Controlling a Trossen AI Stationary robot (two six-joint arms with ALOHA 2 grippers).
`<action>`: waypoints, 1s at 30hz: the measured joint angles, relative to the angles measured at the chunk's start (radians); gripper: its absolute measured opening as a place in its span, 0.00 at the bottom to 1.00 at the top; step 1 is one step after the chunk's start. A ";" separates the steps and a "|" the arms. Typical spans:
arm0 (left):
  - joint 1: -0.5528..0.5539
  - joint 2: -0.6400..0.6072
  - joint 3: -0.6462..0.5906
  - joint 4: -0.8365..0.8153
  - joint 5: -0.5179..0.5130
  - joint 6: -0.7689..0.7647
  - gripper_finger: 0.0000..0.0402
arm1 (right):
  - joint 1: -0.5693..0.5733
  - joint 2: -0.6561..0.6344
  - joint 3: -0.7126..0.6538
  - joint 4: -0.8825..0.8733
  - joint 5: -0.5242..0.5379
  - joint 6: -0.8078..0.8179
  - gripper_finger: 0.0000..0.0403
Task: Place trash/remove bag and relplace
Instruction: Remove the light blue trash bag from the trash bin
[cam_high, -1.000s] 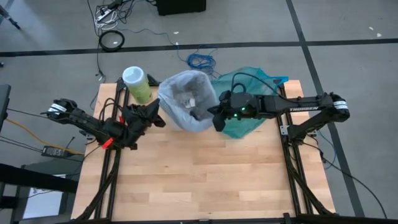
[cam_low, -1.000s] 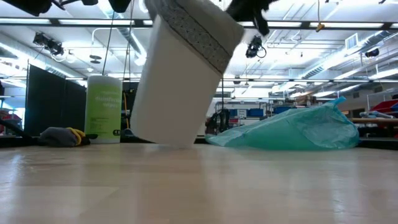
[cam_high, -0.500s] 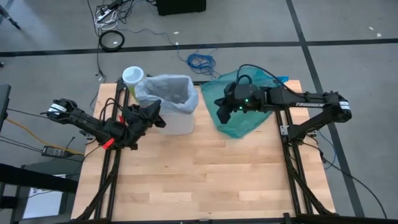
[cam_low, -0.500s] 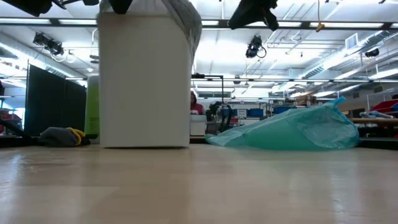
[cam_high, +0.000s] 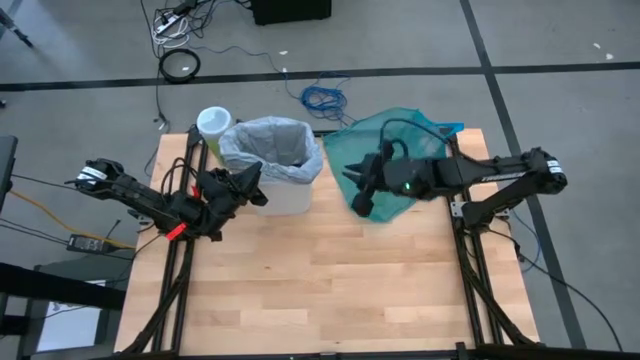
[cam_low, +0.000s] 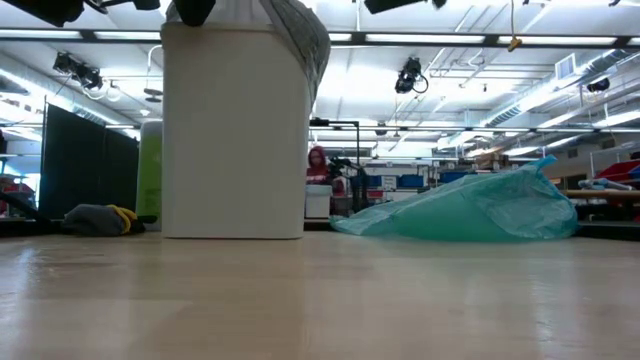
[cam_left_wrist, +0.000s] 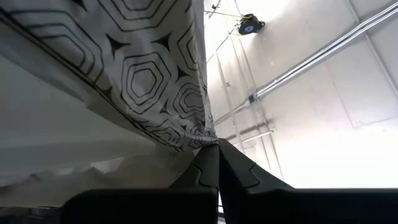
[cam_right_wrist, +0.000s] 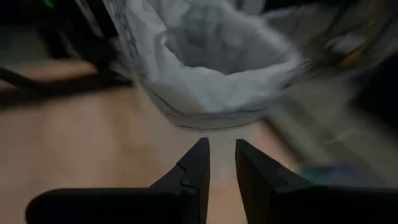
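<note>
The bag (cam_high: 268, 148) was seen lining the upright white bin (cam_high: 283, 192), its rim pinched by the clenched left gripper (cam_high: 248, 186). The right gripper (cam_high: 358, 188), slightly parted and empty, was held apart, above the teal bag (cam_high: 412, 128).

- Both arms are black, built of slim tube-like links joined by rounded, bulkier joints.
- The left arm (cam_high: 140, 200) has a white band with dark marks near its outer joint and a small red tag beside its wrist.
- Thin black cables loop along the left arm's wrist.
- The right arm (cam_high: 490, 172) carries white lettering on its long link, a small green light at the wrist, and a black cable arching over it.
- The left gripper (cam_left_wrist: 214, 163) and the right gripper (cam_right_wrist: 221, 163) have dark, matte, wedge-shaped fingers tapering to narrow tips.
</note>
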 joint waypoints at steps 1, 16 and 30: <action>0.000 0.000 0.000 -0.002 0.000 0.000 0.01 | 0.019 0.009 -0.006 0.009 0.060 -0.058 0.16; 0.000 0.000 0.000 -0.016 0.000 0.001 0.01 | 0.047 0.257 -0.036 0.258 0.096 -0.162 0.34; 0.000 0.000 0.000 -0.048 -0.001 0.002 0.01 | -0.015 0.268 -0.036 0.312 -0.001 0.013 0.65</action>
